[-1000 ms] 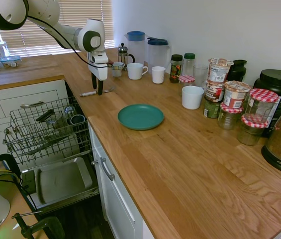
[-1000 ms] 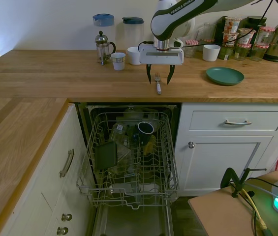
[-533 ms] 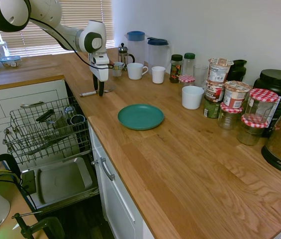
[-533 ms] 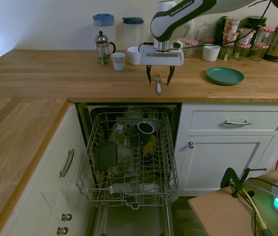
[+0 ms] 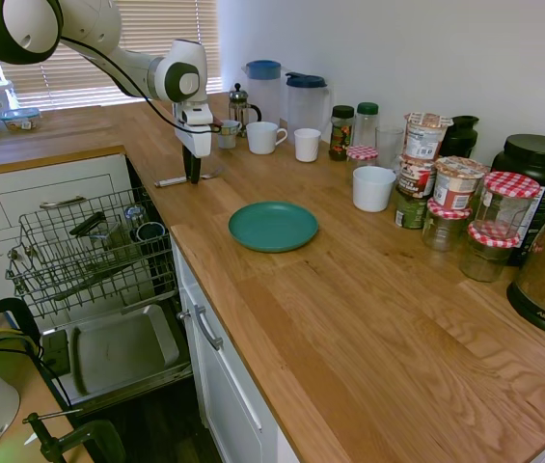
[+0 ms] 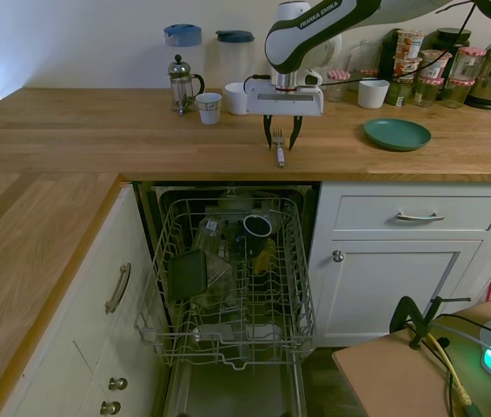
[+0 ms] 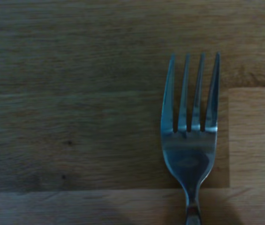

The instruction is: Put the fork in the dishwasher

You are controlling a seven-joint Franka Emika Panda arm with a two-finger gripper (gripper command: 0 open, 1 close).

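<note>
The fork [image 6: 278,155] lies flat on the wooden counter, just above the dishwasher's opening, its handle pointing at the counter edge. In the first exterior view the fork's handle [image 5: 170,180] sticks out to the left of the fingers. My gripper [image 6: 281,146] is down at the counter over the fork's neck, one finger on each side, still fairly wide open. It also shows as the gripper [image 5: 193,176]. The wrist view shows the fork's tines [image 7: 189,140] from close by on the wood. The dishwasher [image 6: 228,287] stands open below, its wire rack pulled out.
The rack [image 5: 89,251] holds a mug, a glass and a dark container, above the lowered door [image 5: 118,352]. A teal plate [image 5: 273,226] lies on the counter to one side. A French press [image 6: 182,82], cups, jugs and jars stand behind the gripper.
The fingers have drawn inward around the fork, from a wide spread to a narrower gap. The gripper has sunk slightly. The fork has not moved.
</note>
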